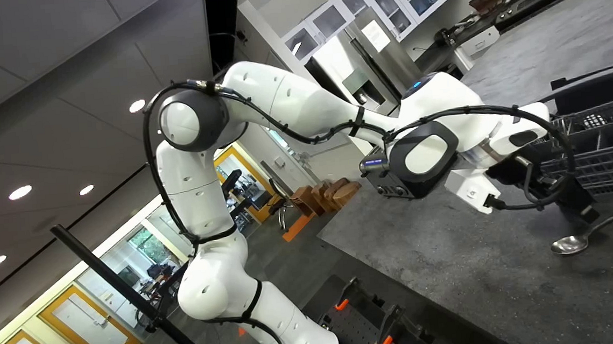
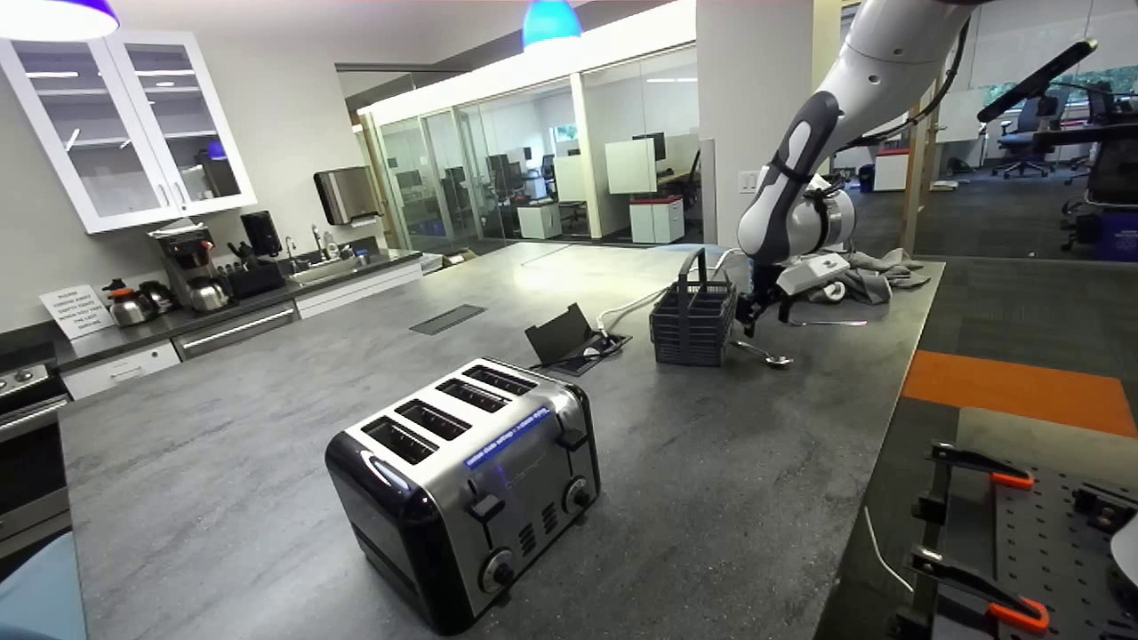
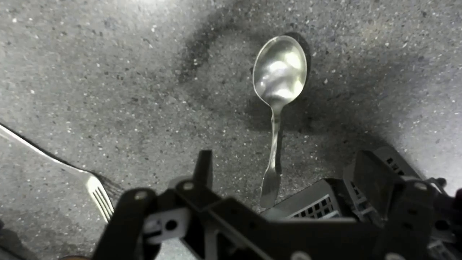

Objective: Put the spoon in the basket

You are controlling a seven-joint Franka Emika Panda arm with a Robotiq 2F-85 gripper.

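Observation:
The silver spoon [image 3: 279,72] lies on the grey counter, bowl away from the gripper and handle toward it in the wrist view. It also shows in both exterior views [image 1: 571,244] [image 2: 777,360]. The dark grey basket [image 2: 692,324] stands upright beside the handle end; part shows in the wrist view [image 3: 306,204] and in an exterior view [image 1: 598,170]. My gripper [image 3: 288,173] is open and empty, low above the counter, its fingers apart on either side of the spoon's handle. The right finger overlaps the basket in the wrist view; whether they touch cannot be told.
A fork [image 3: 95,191] lies on the counter to the left in the wrist view. A grey cloth [image 2: 876,276] lies behind the gripper. A black and silver toaster [image 2: 462,484] and a raised outlet lid [image 2: 562,336] with cables stand on the counter.

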